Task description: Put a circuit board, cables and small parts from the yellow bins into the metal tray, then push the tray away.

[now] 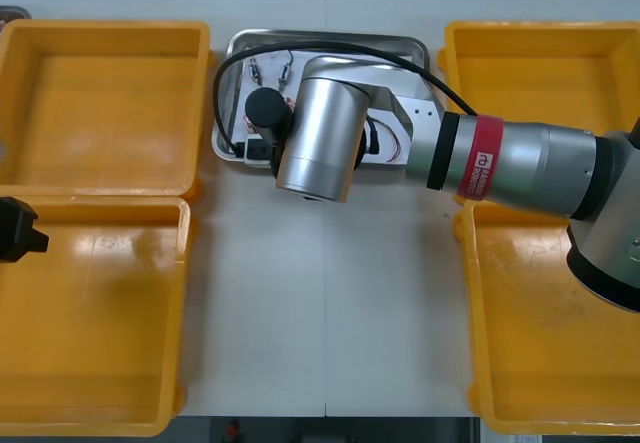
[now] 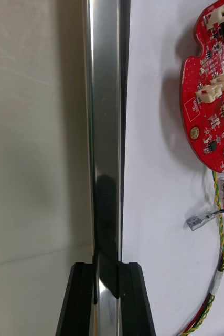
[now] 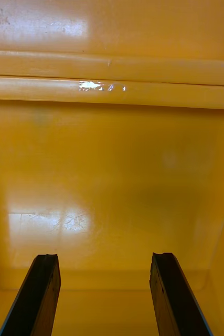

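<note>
Bins (image 1: 100, 93): four, two each side
Tray (image 1: 330, 35): one, between far bins, holding one circuit board (image 2: 211, 89), one red and yellow cable (image 2: 220, 231)
Right gripper (image 2: 106, 266): pinches tray's rim
Left gripper (image 3: 104, 258): spread over near left bin

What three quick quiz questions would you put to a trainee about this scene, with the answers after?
1. True or false: the right gripper is shut on the rim of the metal tray.
2. Fill in the blank: the left gripper hangs over a yellow bin with its fingers ___.
3. Where does the red circuit board lie? A: in that bin. B: inside the tray. C: held by the left gripper.

Key: 1 true; 2 open; 3 B.
</note>
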`<state>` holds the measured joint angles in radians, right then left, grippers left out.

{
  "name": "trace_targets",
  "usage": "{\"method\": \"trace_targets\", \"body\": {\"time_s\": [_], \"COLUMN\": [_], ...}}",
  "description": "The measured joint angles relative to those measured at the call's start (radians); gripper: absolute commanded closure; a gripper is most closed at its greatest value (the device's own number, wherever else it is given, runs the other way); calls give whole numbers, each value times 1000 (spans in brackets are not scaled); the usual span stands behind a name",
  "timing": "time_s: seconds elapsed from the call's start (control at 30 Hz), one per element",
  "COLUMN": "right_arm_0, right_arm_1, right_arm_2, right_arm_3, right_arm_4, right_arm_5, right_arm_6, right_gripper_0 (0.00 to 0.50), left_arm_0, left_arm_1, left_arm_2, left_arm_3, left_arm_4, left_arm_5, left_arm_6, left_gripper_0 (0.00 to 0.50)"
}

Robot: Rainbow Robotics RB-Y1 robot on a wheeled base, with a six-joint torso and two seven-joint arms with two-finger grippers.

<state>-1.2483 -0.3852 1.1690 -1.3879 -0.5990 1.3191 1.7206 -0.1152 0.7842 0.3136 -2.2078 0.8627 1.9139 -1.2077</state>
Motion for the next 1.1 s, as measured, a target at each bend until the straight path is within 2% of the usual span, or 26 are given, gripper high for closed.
{"method": "trace_targets", "body": {"time_s": [0.6,0.83,1.1], "right_arm_0": [-52,-74,-87], "right_arm_1": [38,57,65], "right_arm_2": [0,0,0], "right_arm_3": [188,274,345], "right_arm_4": [-2,-17,-34], "right_arm_5": [-158,-224,-300], "right_arm_6": [124,133,251], "right_gripper_0": [500,500,500], "left_arm_0": [0,0,0], "left_arm_1": [0,0,0], "left_arm_2": [0,0,0], "left_arm_3": [0,0,0], "left_arm_4": [0,0,0], "left_arm_5": [0,0,0], "left_arm_6": [0,0,0], "left_gripper_0": [0,0,0]}}
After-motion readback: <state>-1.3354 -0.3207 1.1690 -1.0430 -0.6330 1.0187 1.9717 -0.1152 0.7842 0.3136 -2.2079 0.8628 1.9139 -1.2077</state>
